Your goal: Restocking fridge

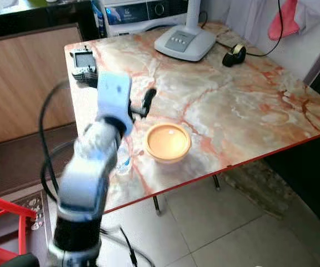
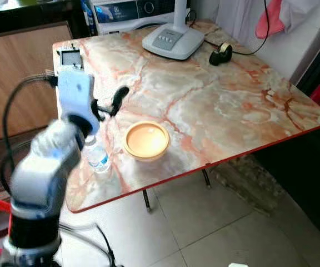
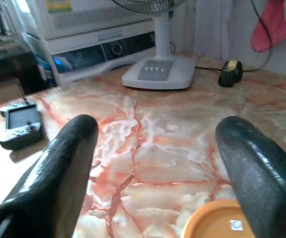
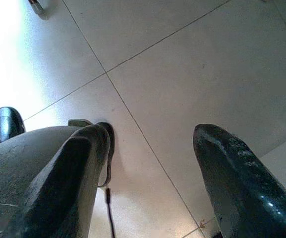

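The left gripper [image 3: 153, 163] is raised over the table [image 1: 249, 111], fingers spread wide and holding nothing. Its wrist view looks between both fingers [image 3: 58, 168] across the marble top to the fan base [image 3: 158, 74], a tape roll [image 3: 231, 72] and a handheld device [image 3: 20, 125] at the far corner, with the rim of the bowl [image 3: 217, 223] just beneath the gripper. The head views add what the wrist view lacks: a small water bottle [image 2: 97, 156] standing close to the table's near left edge, partly hidden behind the left arm [image 1: 93, 161], with the orange bowl [image 1: 168, 142] just beside it and apart from it. The right half of the tabletop is bare marble out to its red-trimmed edge. Tiled floor [image 1: 215, 233] lies open below the near edge; a red frame [image 1: 7, 214] stands at the lower left. The right gripper [image 4: 148, 168] hangs over floor tiles, fingers apart and empty.
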Robot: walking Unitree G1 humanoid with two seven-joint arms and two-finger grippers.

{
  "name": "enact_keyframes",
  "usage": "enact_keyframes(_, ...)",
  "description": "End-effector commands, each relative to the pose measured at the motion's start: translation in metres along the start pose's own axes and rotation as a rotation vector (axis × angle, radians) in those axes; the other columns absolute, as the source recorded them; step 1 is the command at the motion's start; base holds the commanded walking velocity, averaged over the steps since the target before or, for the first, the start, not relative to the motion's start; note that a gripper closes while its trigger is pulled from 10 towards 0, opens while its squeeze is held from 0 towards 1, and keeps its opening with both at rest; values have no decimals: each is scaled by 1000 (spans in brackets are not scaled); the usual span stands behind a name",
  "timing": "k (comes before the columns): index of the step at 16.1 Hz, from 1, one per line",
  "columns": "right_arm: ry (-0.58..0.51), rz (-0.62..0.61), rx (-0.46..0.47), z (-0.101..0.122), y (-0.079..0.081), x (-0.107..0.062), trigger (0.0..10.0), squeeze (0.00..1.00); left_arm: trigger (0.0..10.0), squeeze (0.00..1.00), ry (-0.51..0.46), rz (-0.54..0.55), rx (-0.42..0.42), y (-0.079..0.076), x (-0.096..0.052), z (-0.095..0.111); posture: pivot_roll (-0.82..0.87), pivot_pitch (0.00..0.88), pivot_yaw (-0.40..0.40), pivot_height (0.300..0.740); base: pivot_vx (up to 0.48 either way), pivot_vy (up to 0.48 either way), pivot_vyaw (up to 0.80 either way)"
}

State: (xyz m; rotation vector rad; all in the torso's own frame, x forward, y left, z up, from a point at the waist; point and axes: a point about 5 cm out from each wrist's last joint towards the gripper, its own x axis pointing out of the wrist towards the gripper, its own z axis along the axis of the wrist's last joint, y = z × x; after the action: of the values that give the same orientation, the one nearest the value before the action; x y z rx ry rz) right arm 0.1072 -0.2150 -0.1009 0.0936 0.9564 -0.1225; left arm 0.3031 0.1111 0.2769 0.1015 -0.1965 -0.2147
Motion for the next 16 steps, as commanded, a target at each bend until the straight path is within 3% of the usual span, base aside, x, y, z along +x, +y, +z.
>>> enact_keyframes(1, 24, -10, 13, -7, -1, -2, 10000, 0, 10000, 1000, 34, -22, -27, 1, 0, 3, 165, 122, -25, 740, 0, 0, 0)
enact_keyframes(3, 26, -11, 16, -6, -1, -1, 10000, 0, 10000, 1000, 115, -91, -62, 2, 1, 12, 175, 126, -27, 740, 0, 0, 0)
enact_keyframes(5, 28, -12, 13, -5, -1, -1, 10000, 0, 10000, 1000, 177, -156, -14, 7, -1, 12, 190, 128, -27, 740, 0, 0, 0)
enact_keyframes(6, 30, -10, 13, -5, -1, -1, 10000, 0, 10000, 0, 230, -176, 44, 12, -5, 11, 191, 130, -27, 740, 0, 0, 0)
enact_keyframes(7, 30, -10, 13, -5, -1, -1, 10000, 0, 10000, 0, 252, -192, 65, 14, -6, 9, 191, 130, -27, 740, 0, 0, 0)
enact_keyframes(8, 34, -7, 8, -4, -1, 0, 10000, 0, 10000, 0, 315, -248, 155, 14, -13, 3, 202, 132, -27, 740, 0, 0, 0)
enact_keyframes(9, 35, -4, 3, -4, -1, 0, 10000, 0, 10000, 0, 336, -271, 169, 13, -15, -1, 202, 133, -27, 740, 0, 0, 0)
enact_keyframes(11, 38, -1, -3, -3, 0, 0, 10000, 0, 10000, 0, 406, -286, 143, 11, -21, -8, 199, 136, -29, 740, 0, 0, 0)
enact_keyframes(16, 41, -1, -2, -3, 0, 0, 10000, 0, 10000, 0, 465, -262, 129, 15, -25, -11, 198, 141, -30, 740, 0, 0, 0)
